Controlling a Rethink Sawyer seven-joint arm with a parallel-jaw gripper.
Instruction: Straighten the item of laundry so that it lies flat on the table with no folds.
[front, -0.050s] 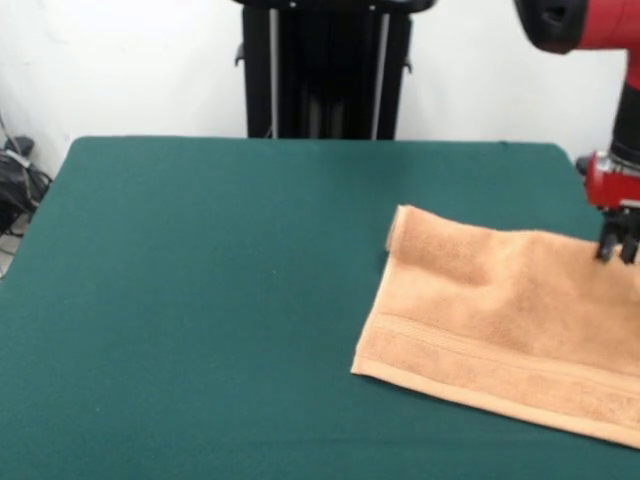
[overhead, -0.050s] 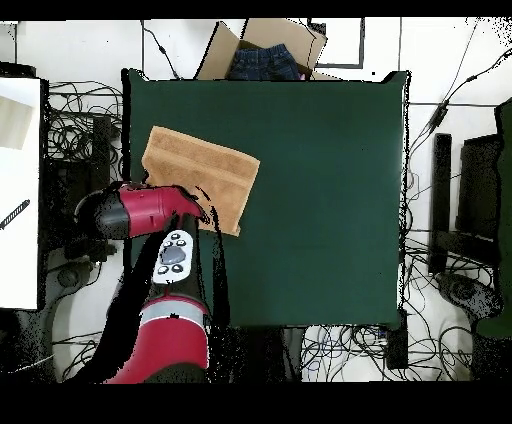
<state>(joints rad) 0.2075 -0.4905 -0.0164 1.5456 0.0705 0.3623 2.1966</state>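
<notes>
The item of laundry, a light orange-tan towel, lies spread on the right part of the green table, and its right end runs out of the picture. A woven band runs along its near edge. Its far left corner is curled over in a small fold. My gripper is over the towel's far edge by the picture's right side, well above the cloth. In the overhead view the towel sits near the table's upper left corner, and my red arm covers its lower left part and hides the gripper.
A cardboard box holding dark jeans stands just beyond the table's top edge in the overhead view. Cables lie on the floor around the table. A white surface stands at the left.
</notes>
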